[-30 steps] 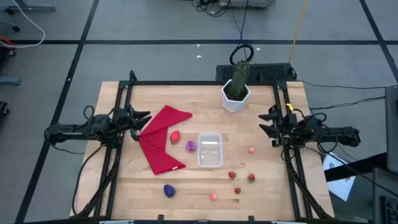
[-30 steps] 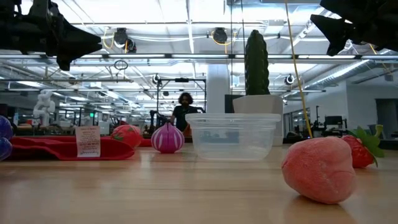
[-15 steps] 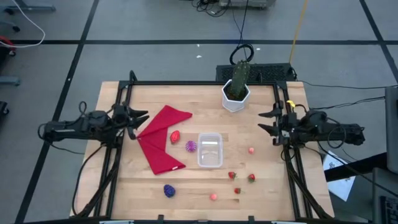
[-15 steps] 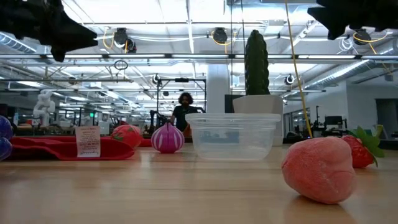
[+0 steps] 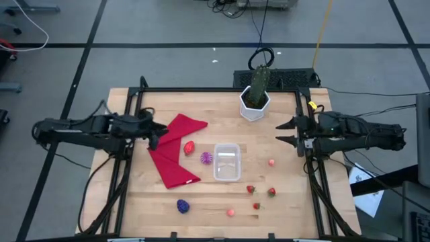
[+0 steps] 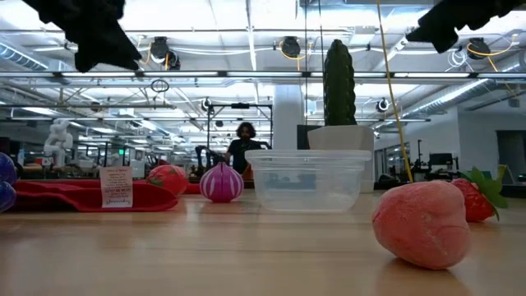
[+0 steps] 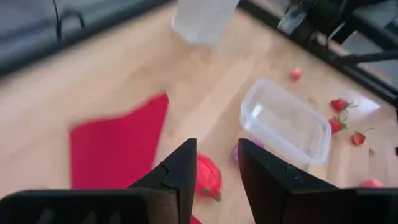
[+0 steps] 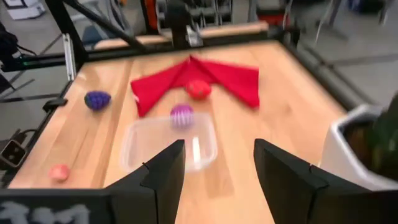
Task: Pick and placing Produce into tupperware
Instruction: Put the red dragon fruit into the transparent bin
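Clear tupperware at worktop centre, seemingly empty (produce beside it). Left end effector and right end effector flanking, fingers parted, holding nothing.

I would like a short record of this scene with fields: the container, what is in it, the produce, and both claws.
container: clear tupperware, near the table's middle
contents: nothing inside it
by the cloth: one red fruit lying beside the red cloth
beside container: pink-purple onion, on the side toward the left arm
other produce: purple piece near the front edge; small red and pink pieces between the container and the right arm
left claw: open, above the cloth's edge, empty
right claw: open, at the table's right side, empty
background: cactus in white pot
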